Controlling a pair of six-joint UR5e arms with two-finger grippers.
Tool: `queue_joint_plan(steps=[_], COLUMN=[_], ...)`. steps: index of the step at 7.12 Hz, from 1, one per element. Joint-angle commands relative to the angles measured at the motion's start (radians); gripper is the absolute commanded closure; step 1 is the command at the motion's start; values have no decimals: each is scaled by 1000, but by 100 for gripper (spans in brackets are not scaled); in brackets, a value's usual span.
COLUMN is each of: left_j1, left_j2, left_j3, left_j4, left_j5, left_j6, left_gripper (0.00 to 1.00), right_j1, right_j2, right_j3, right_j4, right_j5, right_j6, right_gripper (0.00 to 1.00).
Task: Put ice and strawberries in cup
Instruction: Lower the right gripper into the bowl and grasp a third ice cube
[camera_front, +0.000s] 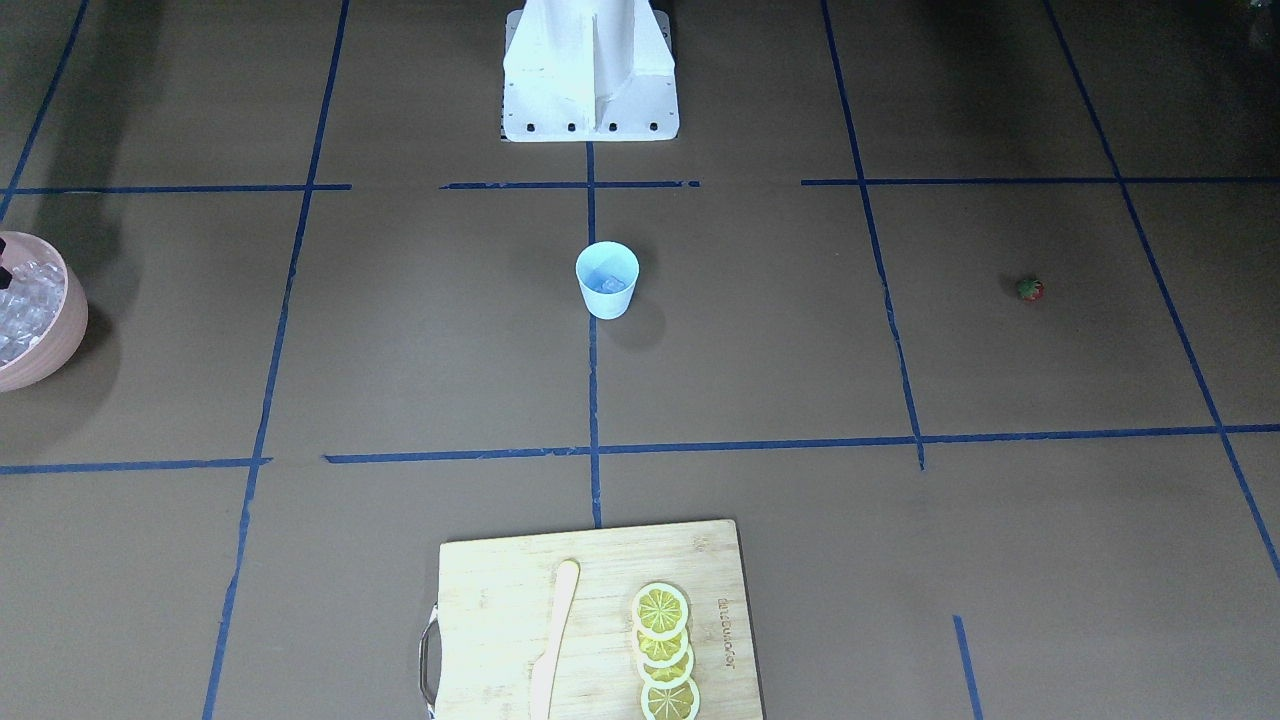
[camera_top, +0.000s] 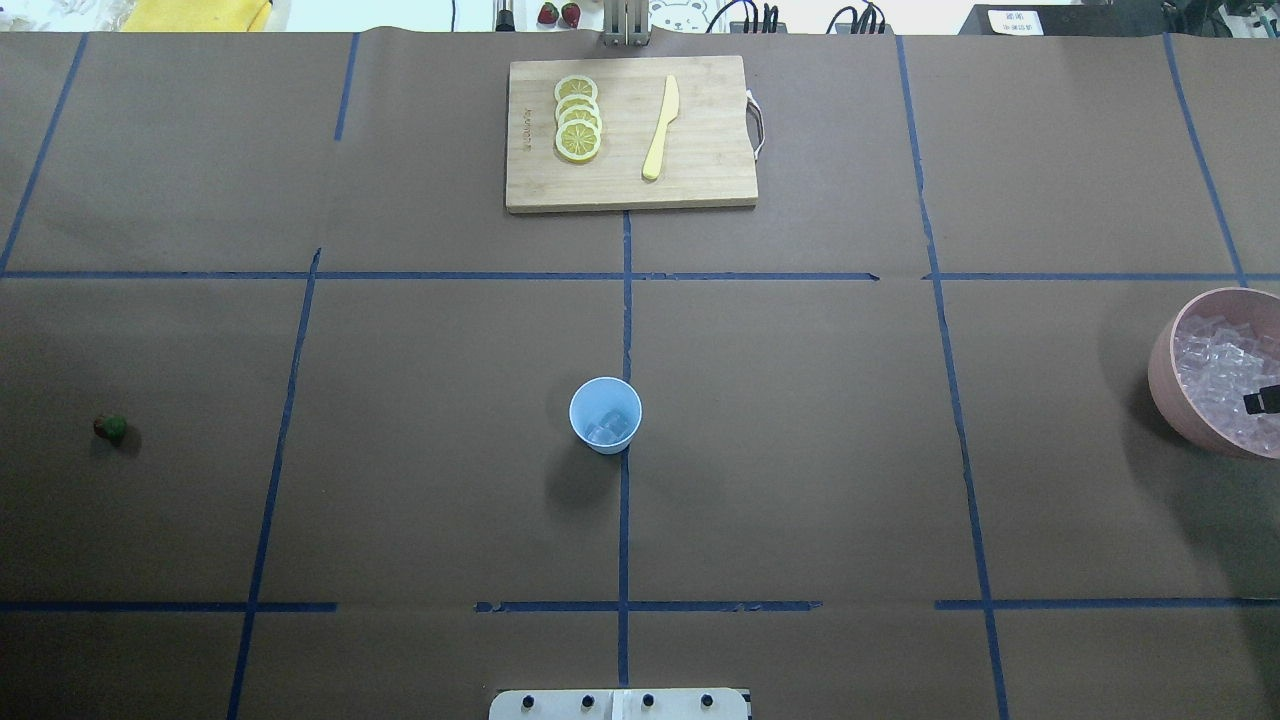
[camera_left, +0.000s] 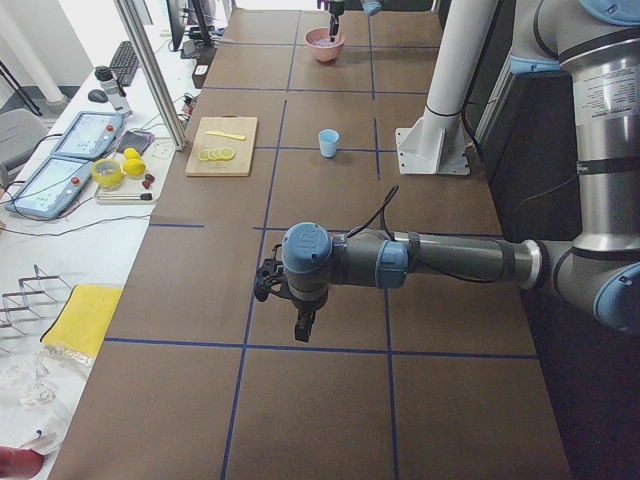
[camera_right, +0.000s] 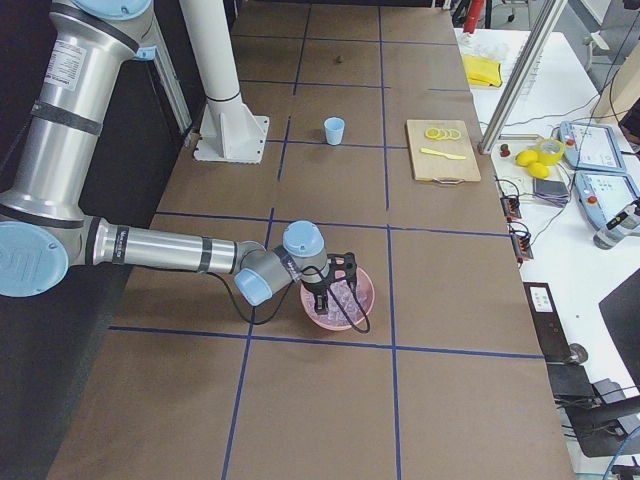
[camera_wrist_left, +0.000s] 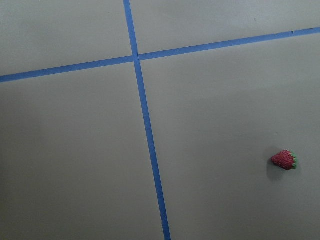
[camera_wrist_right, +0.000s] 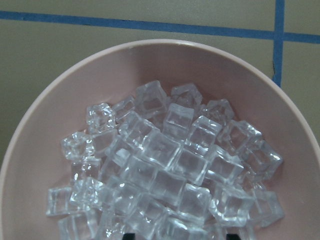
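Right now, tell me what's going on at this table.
The robot is filling the cup, which already holds some ice. The right gripper is open, its fingertips down in the bowl of ice at one end of the table. The left gripper hangs at the other end near the strawberry, which lies loose on the paper. Whether that gripper is open cannot be told.

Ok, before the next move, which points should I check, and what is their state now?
1. Cup upright at centre of table: ok.
2. Ice in cup: ok, some cubes there.
3. Strawberry in cup: not ok, it lies on the table.
4. Right gripper above the ice in the bowl, jaws apart: ok.
5. Left gripper open or shut: cannot tell.
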Motion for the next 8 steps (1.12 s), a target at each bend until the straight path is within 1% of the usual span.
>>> queue_joint_plan(steps=[1,2,3,4,5,6,7,8], left_j1=[0,0,0,0,0,0,0,0], left_j2=[0,0,0,0,0,0,0,0], left_j3=[0,0,0,0,0,2,0,2], left_j4=[0,0,0,-1,-1,0,0,0], left_j5=[0,0,0,0,0,0,0,0], left_j6=[0,0,0,0,0,0,0,0], left_gripper=[0,0,0,0,0,0,0,0], right_j1=[0,1,3,4,10,32,52,50], right_j2=[1,0,-2,-2,-5,-5,7,63], right_j3=[-1,1,5,10,42,104,220,326], right_j4=[0,0,0,0,-8,-64,-224,-408], right_j5=[-12,-15,-13,-10,2,28,43,43], right_j6=[-1,-2,-2,-4,-4,-4,-4,-2], right_gripper=[64,88,97,97,98,99,99,99])
